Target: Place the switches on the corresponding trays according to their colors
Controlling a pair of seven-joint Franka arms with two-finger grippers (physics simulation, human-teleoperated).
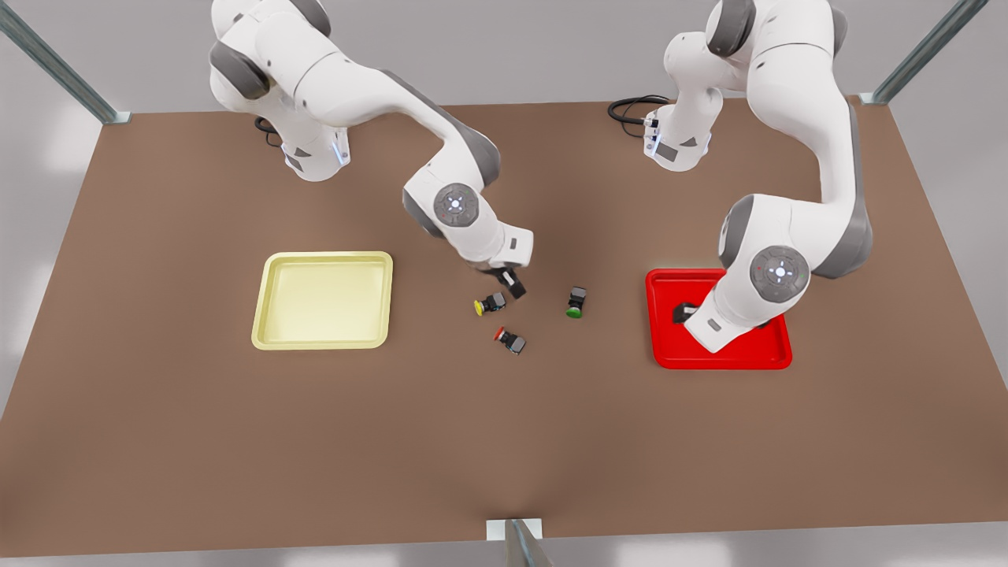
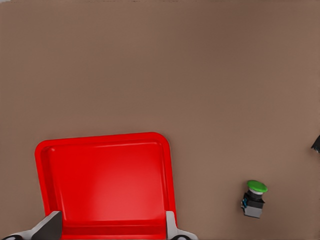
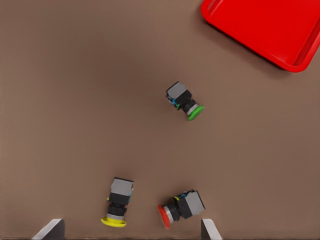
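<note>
The yellow-capped switch (image 1: 490,305) (image 3: 118,202) and the red-capped switch (image 1: 510,340) (image 3: 181,207) lie on their sides near the middle of the brown table. My right gripper (image 1: 510,282) (image 3: 131,232) hangs open just above and behind the yellow-capped one, holding nothing. The pale yellow tray (image 1: 323,300) sits empty toward the front view's left. The red tray (image 1: 669,346) (image 2: 107,180) (image 3: 270,25) is on the front view's right. Over it hovers my left gripper (image 1: 685,313) (image 2: 110,232), open and empty.
A green-capped switch (image 1: 576,302) (image 2: 254,198) (image 3: 184,101) lies between the other two switches and the red tray. Black cables (image 1: 630,106) lie by the arm base at the back. Bare tabletop stretches along the front edge.
</note>
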